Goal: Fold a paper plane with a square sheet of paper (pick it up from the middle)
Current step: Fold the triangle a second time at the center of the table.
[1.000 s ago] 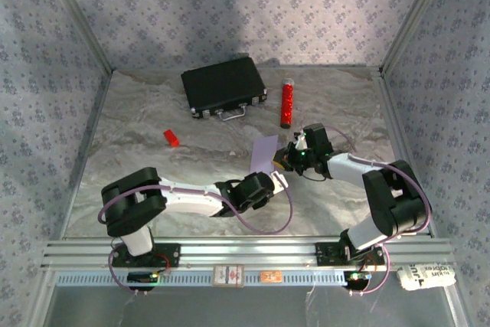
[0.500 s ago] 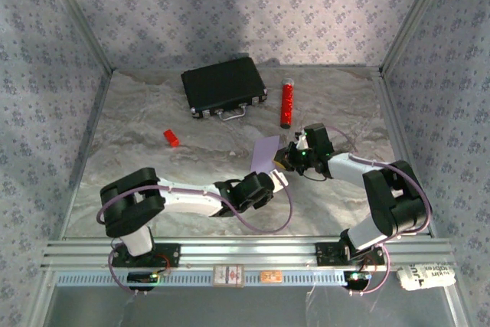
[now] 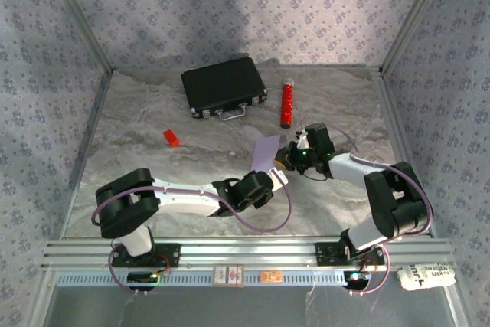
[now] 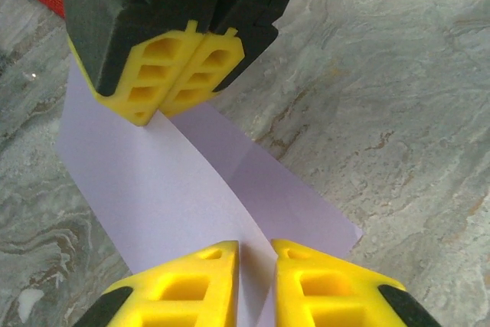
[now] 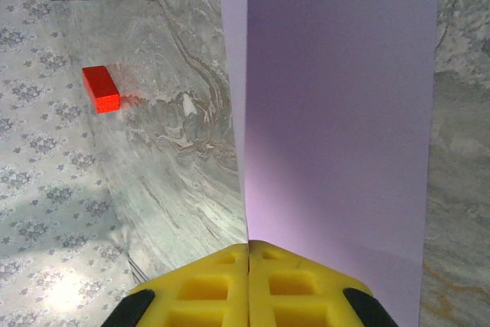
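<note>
The creased lilac sheet of paper point(image 3: 266, 151) sits just right of the middle of the table point(image 3: 153, 112). Its long axis runs roughly near to far, with a crease along its length. The right gripper point(image 3: 286, 161) is clamped on the sheet's right side, pads pressed flat together. The left gripper point(image 3: 273, 178) straddles the near end, its fingers point(image 4: 203, 281) a narrow gap apart with paper between them; whether they pinch it cannot be told. A red cylinder point(image 3: 287, 103) and a black case point(image 3: 223, 86) lie beyond, and a small red block point(image 3: 171, 138) lies to the left, all apart from the sheet.
</note>
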